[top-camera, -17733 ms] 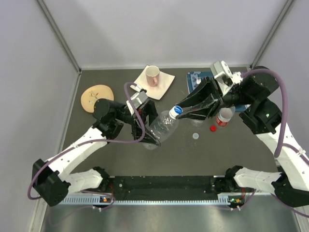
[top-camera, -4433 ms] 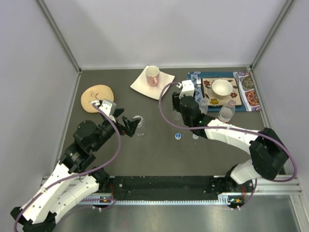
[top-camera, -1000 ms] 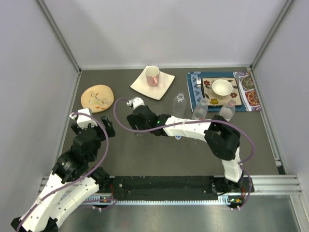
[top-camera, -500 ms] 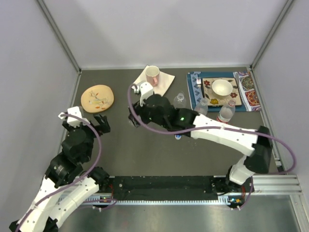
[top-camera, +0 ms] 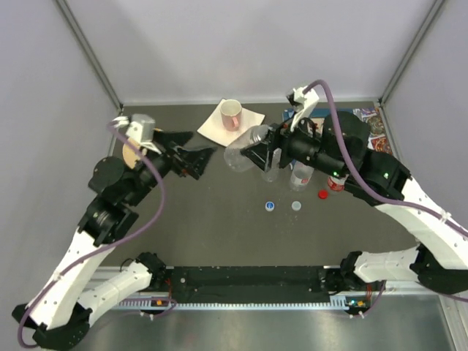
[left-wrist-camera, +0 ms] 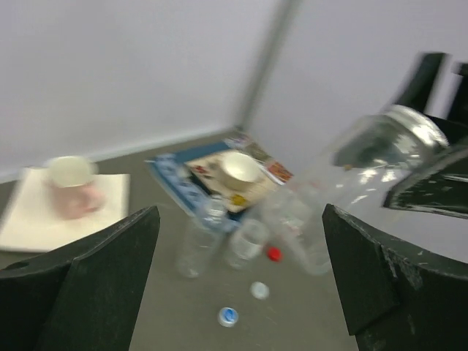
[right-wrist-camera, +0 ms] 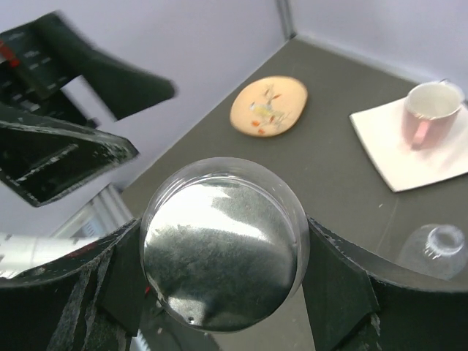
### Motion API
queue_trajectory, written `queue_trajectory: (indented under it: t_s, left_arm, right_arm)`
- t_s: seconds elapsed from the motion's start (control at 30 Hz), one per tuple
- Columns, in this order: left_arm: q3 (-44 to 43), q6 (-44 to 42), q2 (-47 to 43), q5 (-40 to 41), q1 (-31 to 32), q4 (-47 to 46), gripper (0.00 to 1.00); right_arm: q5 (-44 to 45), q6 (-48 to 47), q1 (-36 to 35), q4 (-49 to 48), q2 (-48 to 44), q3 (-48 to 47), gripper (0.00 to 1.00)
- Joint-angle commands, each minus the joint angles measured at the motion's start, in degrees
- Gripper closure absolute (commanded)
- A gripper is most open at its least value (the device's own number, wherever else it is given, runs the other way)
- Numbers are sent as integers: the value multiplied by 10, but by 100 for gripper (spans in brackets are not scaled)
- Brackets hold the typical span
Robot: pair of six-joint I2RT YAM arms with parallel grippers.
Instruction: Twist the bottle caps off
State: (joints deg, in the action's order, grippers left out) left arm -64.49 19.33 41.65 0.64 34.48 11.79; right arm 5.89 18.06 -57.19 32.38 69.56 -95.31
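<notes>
Three loose caps lie nearest on the dark surface (top-camera: 219, 227): the blue cap (top-camera: 270, 206) and the white cap (top-camera: 296, 206) side by side but apart, and the red cap (top-camera: 322, 194) a little further back to the right. Just behind them the three slim bottles (top-camera: 300, 177) stand upright in a rough row. The rightmost one, with a red label, is close to the red cap, and the leftmost sits partly under the right arm.

Above that row the right hand (top-camera: 257, 155) is clenched on the squat bottle (top-camera: 240, 151), holding it off the surface on its side. Its fingers (right-wrist-camera: 344, 292) flank the clear body, and the round base points left. The neck end is buried in the hand, so whether a cap sits there cannot be told.

Facing that base from the left, the left hand (top-camera: 205, 159) is raised in the air with its jaws spread wide and nothing between them, near the bottle but not touching it.

Further back a pink mug (top-camera: 232, 112) stands on a white napkin (top-camera: 248, 126). A tan plate (right-wrist-camera: 268, 106) lies to the left of it, and at the far right a white bowl (left-wrist-camera: 240, 168) rests on a patterned placemat (left-wrist-camera: 172, 172).
</notes>
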Motion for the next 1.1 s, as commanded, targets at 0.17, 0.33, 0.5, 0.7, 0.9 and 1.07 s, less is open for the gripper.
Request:
queue_trajectory:
  t_s: [0.17,0.33,0.5,0.7,0.9,1.07]
  left_arm:
    - [36,161,83,-506,-31,-310,1]
    - [60,250,119,-590,-54,-430,1]
    - [63,263,146,-614,-53,-437,1]
    - [60,223,156,-598,-52,-396,1]
    - [67,225,167,-608,-41,-401,1]
    - [67,187,163,-605,-28,-351,1]
  right_arm:
    - [-220,42,72,30,-86,39,99]
    - [-302,56,119,29,-98,47,100]
    - [-369,72,121,3,-81,43,100]
    - [-388,82,121,-7,-52,29,100]
    - [-386,84,121,-18,-25,21,100]
    - [-376,86,121,-34,-15,14,100]
